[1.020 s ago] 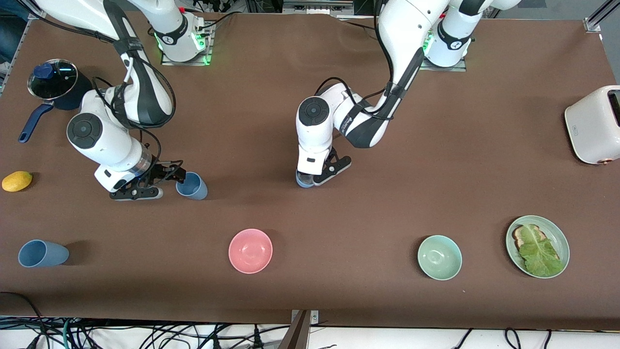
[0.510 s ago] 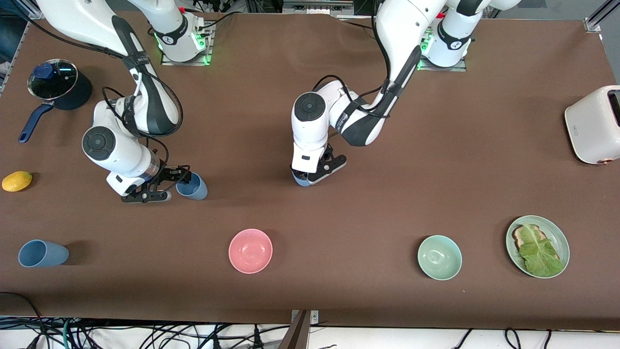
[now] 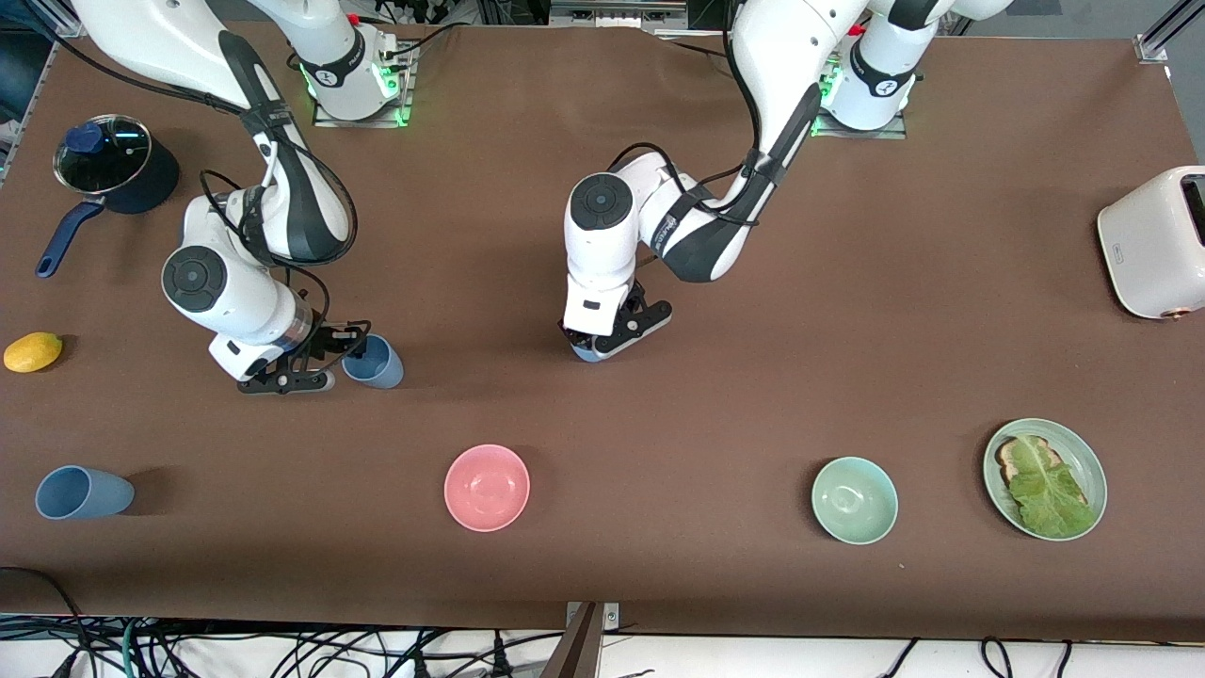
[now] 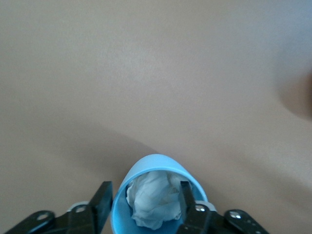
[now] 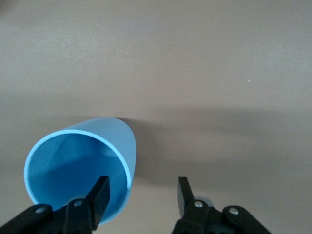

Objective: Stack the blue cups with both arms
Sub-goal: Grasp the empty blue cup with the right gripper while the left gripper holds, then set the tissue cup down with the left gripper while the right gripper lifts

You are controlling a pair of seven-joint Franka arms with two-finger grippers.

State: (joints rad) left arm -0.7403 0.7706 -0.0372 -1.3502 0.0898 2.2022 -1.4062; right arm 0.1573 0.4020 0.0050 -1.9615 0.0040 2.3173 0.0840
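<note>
My right gripper [image 5: 141, 195] is open: one finger's inside the blue cup [image 3: 374, 362], the other's out past its wall. The cup stands upright toward my right arm's end. My left gripper [image 4: 144, 202] straddles the rim of a paper-stuffed cup [image 4: 156, 197] mid-table; can't tell if it's pinching.

Right claw [image 3: 331, 356]: we see it shifted toward the table's middle, now close against the blue cup [image 3: 374, 362]; one finger [image 5: 100, 192] sits at the cup's rim.
Right claw fingers: narrower than a second ago.
Left claw [image 3: 612, 331]: we see it drawn slightly toward the bases, wrist more upright.
Left claw fingers: wider, one inside, one outside its paper-stuffed cup [image 4: 156, 197].
</note>
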